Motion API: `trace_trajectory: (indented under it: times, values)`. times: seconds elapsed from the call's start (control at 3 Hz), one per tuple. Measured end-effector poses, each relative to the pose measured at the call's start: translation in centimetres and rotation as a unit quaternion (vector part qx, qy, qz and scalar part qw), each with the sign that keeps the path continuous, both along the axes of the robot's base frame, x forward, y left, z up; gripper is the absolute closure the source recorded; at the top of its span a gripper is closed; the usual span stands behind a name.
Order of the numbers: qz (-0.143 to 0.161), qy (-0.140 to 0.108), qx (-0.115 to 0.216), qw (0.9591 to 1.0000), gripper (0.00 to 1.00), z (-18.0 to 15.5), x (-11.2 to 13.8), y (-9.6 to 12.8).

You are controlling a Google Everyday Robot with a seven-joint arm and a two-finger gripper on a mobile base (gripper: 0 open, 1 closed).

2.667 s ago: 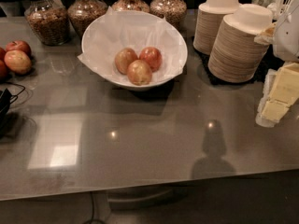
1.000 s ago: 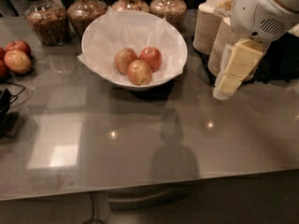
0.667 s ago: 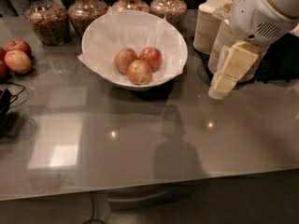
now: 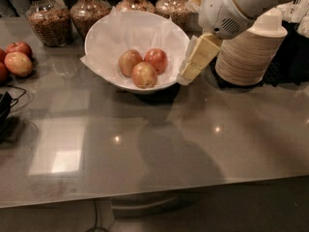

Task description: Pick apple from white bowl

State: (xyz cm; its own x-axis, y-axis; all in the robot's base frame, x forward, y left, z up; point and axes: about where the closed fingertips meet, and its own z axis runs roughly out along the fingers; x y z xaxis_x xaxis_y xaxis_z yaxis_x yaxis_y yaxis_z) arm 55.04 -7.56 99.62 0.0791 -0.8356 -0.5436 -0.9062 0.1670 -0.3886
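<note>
The white bowl (image 4: 104, 42), lined with crinkled white paper, stands at the back middle of the grey table. Three apples lie in it. The dull yellow-tan apple (image 4: 128, 62) with a brownish blush is on the left. A redder apple (image 4: 156, 59) is on the right and a similar yellow-red apple (image 4: 144, 75) is in front. My gripper (image 4: 185, 75) hangs from the white arm at the bowl's right rim, tilted down and to the left. It is to the right of the apples and touches none of them.
Glass jars (image 4: 47, 21) of nuts and grains line the back edge. Loose red apples (image 4: 18, 62) lie at the far left, with a black cable (image 4: 7, 105) in front of them. A stack of tan paper bowls (image 4: 248, 52) stands right behind my arm.
My arm has come in from the right and moved left past the paper bowl stacks, up to the right rim of the white bowl. The apples have not moved.
</note>
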Motion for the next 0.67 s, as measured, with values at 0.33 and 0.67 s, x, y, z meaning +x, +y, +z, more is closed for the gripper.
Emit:
trace_trajectory:
  times: [0.33, 0.67]
  values:
    - [0.021, 0.0, 0.035, 0.9992, 0.0, -0.7, 2.1, 2.9]
    - [0.04, 0.005, 0.048, 0.998, 0.11, -1.6, 3.5, 5.6]
